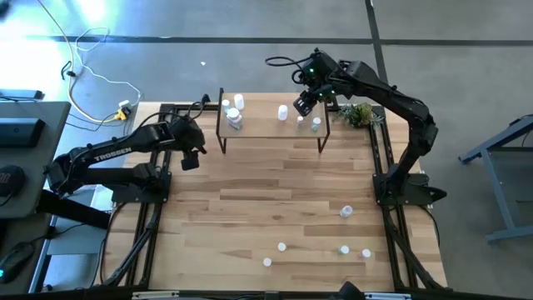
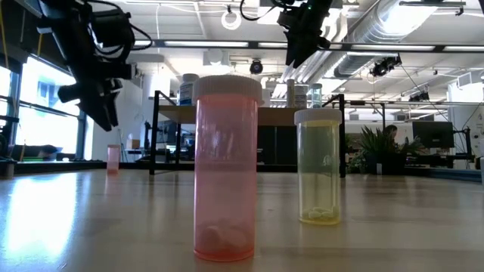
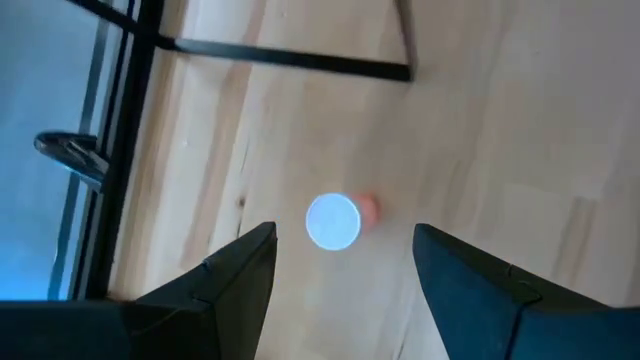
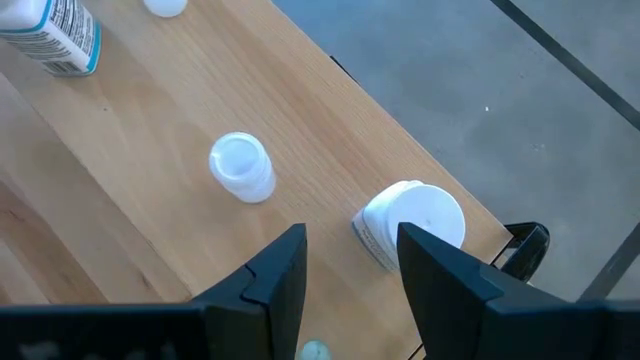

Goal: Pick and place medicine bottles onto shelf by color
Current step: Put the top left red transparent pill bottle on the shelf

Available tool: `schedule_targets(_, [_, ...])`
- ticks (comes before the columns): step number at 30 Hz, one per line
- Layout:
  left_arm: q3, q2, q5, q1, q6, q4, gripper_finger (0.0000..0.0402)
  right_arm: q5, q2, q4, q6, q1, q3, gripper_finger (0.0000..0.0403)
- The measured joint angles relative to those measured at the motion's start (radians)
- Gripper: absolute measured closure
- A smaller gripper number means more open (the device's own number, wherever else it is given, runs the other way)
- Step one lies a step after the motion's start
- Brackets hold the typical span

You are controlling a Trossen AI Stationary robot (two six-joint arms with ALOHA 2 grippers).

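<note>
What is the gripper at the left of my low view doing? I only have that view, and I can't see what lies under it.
Observer: That is the left gripper. Its wrist view shows its fingers open directly above a white-capped bottle standing on the table.
Operator: And the arm at the top?
Observer: The right gripper hangs over the right part of the shelf, fingers apart with nothing between them.
Operator: How many bottles are near the front?
Observer: The high view shows five bottles spread over the table's front right part.
</note>
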Motion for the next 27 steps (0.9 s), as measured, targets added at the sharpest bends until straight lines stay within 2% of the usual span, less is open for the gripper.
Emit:
schedule_targets(6, [-0.057,0.001,0.046,0.067,-0.008,0.04,0.0174,0.0,0.0,0.0,-0.003,0.0,0.0,0.0253])
schedule_targets(13, [-0.061,0.025,0.084,0.117,-0.003,0.053,0.0174,0.0,0.0,0.0,-0.003,0.0,0.0,0.0253])
schedule_targets(27, [-0.061,0.193,0.111,0.162,-0.025,0.166,0.0174,0.0,0.0,0.0,-0.003,0.0,0.0,0.0253])
